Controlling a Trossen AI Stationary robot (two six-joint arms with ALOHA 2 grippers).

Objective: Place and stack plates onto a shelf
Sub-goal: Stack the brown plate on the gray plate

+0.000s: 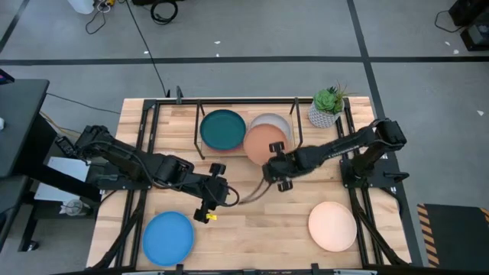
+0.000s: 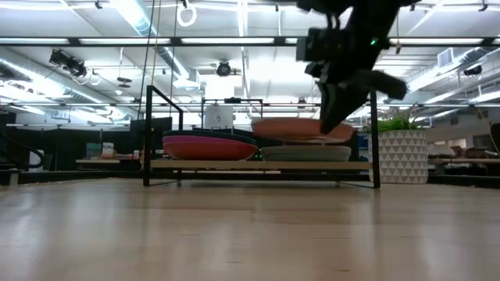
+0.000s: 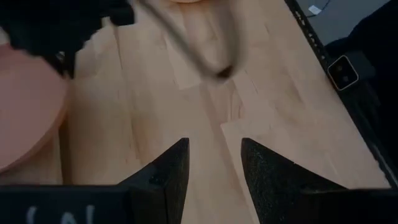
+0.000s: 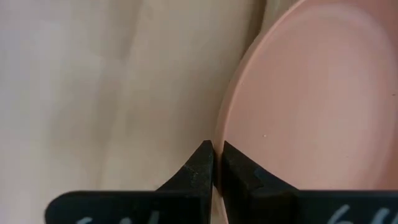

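While the terracotta plate [image 1: 266, 142] hung over the right half of the shelf [image 1: 200, 127], the right end effector [image 1: 273, 169] pinched its near rim with the two fingers [image 4: 200, 168] almost together, so I judged the step in hand to be the setting down of this plate on the light grey plate [image 1: 276, 122] already lying on the shelf. In the low view the terracotta plate sat slightly above the grey one and a little tilted, not yet resting flat. The next move probably called for lowering it until it lay level on the grey plate, then letting go and drawing back toward the front of the worktop [image 1: 252, 229]. The left end effector [image 1: 216, 192] waited in front of the shelf, its fingers apart and holding nothing. On the shelf's left half lay the dark teal plate [image 1: 222, 129]; the blue plate [image 1: 168, 237] and cream-peach plate [image 1: 332, 226] remained well in front of the shelf.
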